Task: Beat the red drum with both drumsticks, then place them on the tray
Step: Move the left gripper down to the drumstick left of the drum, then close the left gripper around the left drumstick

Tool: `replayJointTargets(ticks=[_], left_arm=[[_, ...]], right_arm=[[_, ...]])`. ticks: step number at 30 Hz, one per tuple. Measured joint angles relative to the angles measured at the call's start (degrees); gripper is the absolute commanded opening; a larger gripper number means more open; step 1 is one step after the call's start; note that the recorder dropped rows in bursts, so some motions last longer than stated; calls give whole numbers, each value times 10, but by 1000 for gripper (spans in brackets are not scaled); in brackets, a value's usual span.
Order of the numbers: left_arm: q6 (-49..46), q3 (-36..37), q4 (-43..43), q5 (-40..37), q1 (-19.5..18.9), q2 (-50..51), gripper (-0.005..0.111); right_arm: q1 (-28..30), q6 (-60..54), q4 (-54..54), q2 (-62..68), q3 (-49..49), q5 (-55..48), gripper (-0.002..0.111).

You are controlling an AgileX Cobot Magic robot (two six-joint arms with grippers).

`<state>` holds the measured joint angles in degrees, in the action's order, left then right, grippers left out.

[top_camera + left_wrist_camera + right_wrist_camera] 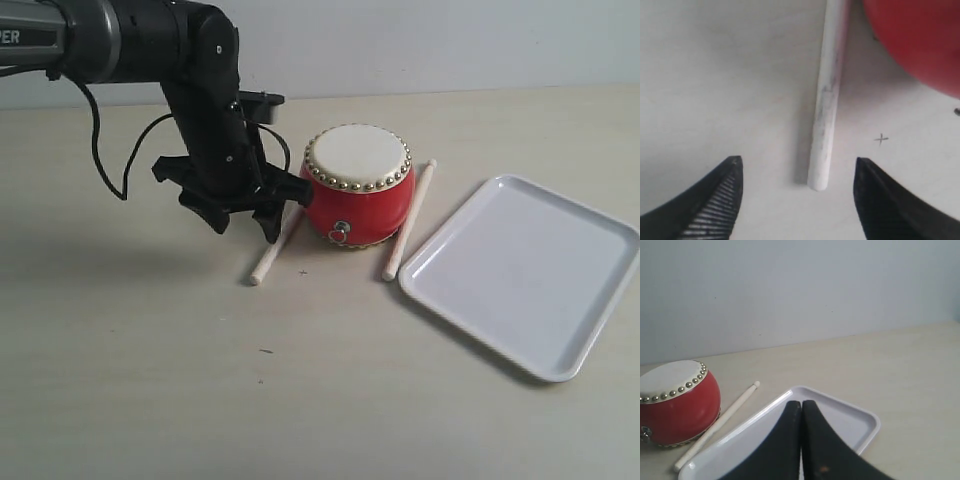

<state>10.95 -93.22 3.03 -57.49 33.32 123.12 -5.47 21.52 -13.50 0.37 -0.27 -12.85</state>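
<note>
The red drum (357, 187) stands on the table with its cream skin up; it also shows as a red drum (920, 40) and a red drum (677, 402) in the wrist views. One drumstick (273, 252) lies on the table left of the drum, another drumstick (410, 219) right of it. My left gripper (244, 220) hangs open just above the left drumstick (826, 105), whose blunt end lies between the spread fingers without touching them. The white tray (525, 270) lies empty at the right. My right gripper (801, 404) is shut and holds nothing, held back short of the tray (860, 420); the right drumstick (720, 425) lies beside it.
The left arm's black cable (105, 150) loops down behind the arm. A small pen cross (881, 139) marks the table near the drum. The pale wall (800, 290) rises behind the table's far edge.
</note>
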Motion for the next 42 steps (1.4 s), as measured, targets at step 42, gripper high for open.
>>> replayJointTargets(ticks=[42], left_arm=[[-47,-1,2,63,13,57,62]], right_arm=[[0,0,0,0,0,0,0]])
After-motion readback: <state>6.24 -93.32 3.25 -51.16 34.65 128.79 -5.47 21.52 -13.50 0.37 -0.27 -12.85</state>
